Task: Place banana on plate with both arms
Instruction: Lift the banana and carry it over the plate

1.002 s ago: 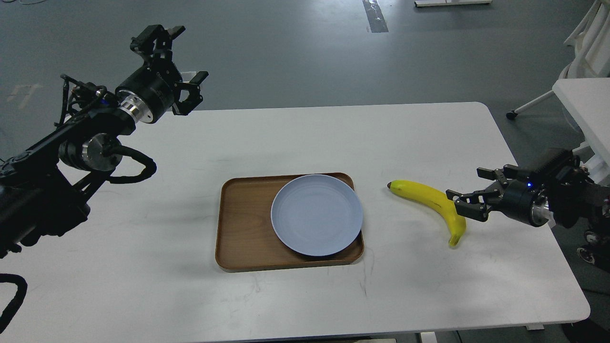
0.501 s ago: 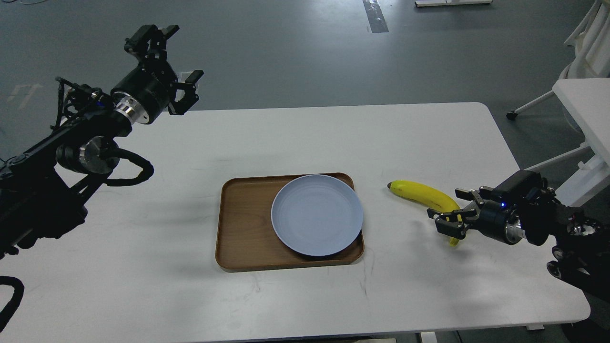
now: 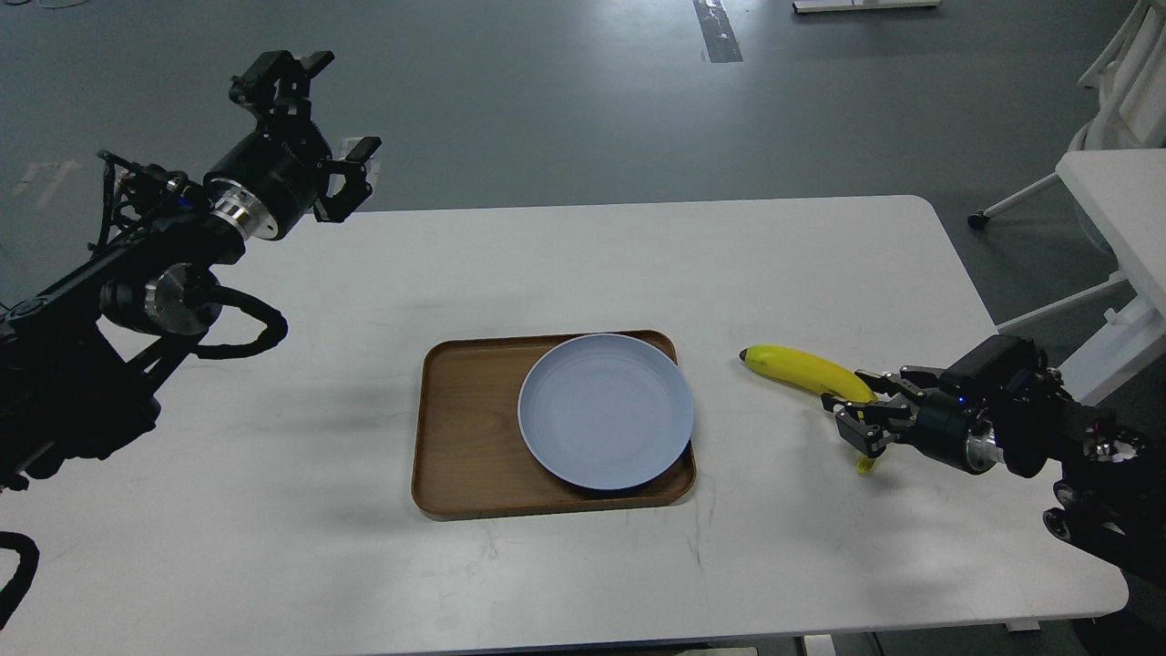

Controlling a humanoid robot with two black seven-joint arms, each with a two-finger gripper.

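Note:
The yellow banana (image 3: 802, 369) lies on the white table to the right of the plate, with its dark tip pointing left. My right gripper (image 3: 864, 405) is low at the banana's stem half. Its jaws are closing on the fruit from either side and hide part of it; only the stem tip shows below them. The pale blue-grey plate (image 3: 606, 410) sits empty on the right part of the brown tray (image 3: 465, 428). My left gripper (image 3: 334, 107) is open and empty, raised high over the table's far left corner, far from the banana.
The white table (image 3: 583, 264) bears only the tray, the plate and the banana. Its right edge is close behind my right arm. White furniture (image 3: 1116, 196) stands off the table at the right. Grey floor lies beyond the back edge.
My right gripper has come down and moved left, and its jaws now stand around the banana's stem half. The left arm has drifted slightly left. The banana has barely shifted.

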